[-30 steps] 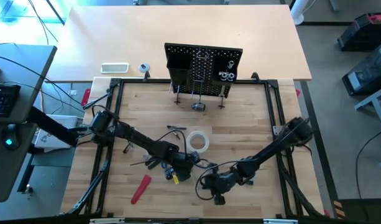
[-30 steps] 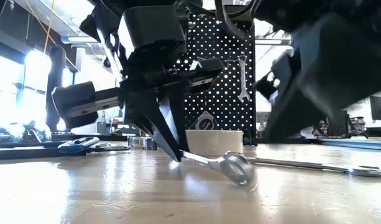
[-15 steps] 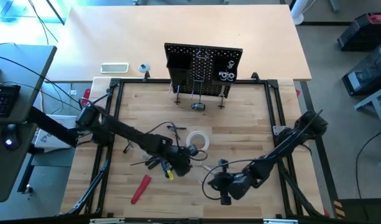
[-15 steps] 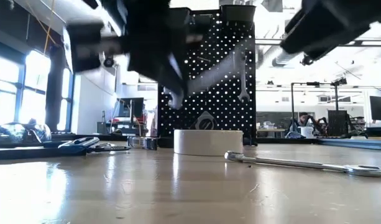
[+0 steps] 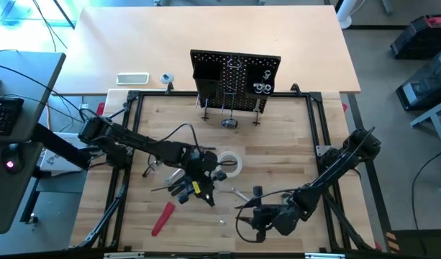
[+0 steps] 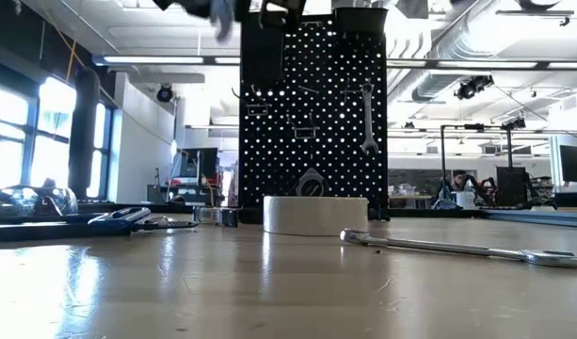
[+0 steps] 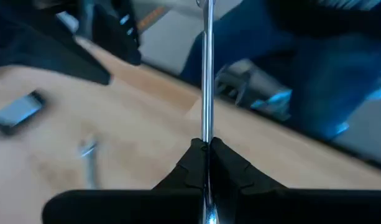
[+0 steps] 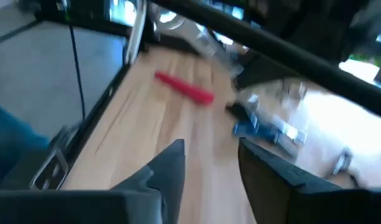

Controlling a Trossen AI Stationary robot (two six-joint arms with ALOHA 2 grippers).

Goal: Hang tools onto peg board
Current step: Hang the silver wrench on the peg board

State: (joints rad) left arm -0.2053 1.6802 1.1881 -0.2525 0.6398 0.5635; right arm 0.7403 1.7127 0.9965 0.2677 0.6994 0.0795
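1. The pale wooden plank table sits inside a black tube frame; in the low view its glossy top reflects the bright windows of a big workshop with ceiling lights and ducts.
2. The black perforated metal peg board stands upright at the table's far edge, with one silver wrench hanging on it.
3. The left gripper is clenched on a slim silver wrench, above the table's middle.
4. The right gripper hangs near the front edge, its fingers parted and holding nothing.
5. Lying on the wood: a white tape roll, a red-handled tool, blue-handled pliers and a long silver wrench.
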